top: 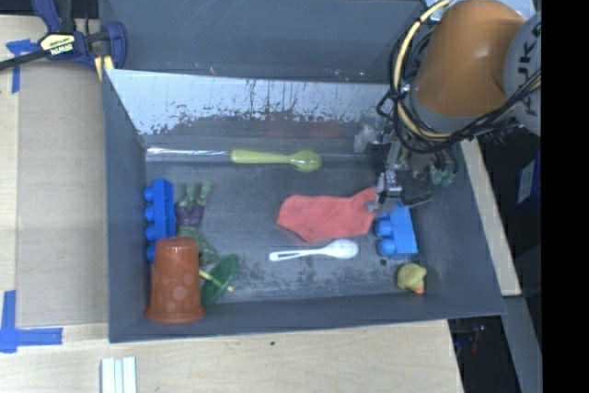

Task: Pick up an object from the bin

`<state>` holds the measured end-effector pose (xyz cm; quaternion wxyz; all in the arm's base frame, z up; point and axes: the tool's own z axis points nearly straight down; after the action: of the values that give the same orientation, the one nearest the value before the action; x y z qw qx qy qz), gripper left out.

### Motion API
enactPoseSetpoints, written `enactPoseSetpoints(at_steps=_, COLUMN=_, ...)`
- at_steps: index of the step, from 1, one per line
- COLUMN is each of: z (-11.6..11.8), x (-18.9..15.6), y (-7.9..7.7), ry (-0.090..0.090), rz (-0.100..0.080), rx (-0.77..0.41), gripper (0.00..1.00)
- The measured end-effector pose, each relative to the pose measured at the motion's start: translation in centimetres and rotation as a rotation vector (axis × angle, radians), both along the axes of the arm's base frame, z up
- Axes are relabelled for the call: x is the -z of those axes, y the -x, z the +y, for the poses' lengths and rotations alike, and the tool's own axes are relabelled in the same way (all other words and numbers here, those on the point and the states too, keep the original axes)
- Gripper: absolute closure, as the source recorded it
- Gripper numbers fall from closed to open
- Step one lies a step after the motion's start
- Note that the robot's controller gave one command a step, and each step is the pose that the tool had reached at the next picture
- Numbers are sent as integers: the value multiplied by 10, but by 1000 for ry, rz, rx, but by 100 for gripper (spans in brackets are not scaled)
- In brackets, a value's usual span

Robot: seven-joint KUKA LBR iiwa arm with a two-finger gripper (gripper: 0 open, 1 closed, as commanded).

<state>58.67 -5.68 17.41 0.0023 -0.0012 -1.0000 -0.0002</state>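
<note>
My gripper (390, 189) hangs low at the right side of the bin, under the arm's orange cover. Its tip is right above the right end of a crumpled red cloth (322, 216) that lies on the bin floor. Just below the tip sits a small blue toy brick (397, 234), touching the cloth's right end. A white plastic spoon (317, 251) lies in front of the cloth, bowl to the right. Whether anything is gripped cannot be made out.
A pale green spoon (276, 159) lies by the back wall. A small yellow-green toy (411, 277) is in the front right corner. At the left are a long blue brick (158, 218), an orange cup (175, 281) on its side, and green and purple toy pieces (191, 207).
</note>
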Motion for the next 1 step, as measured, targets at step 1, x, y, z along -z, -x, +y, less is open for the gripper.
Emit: enactPoseSetpoints(at_steps=1, z=0, x=-5, y=-2, ry=1, rz=-9, rx=-1, gripper=0)
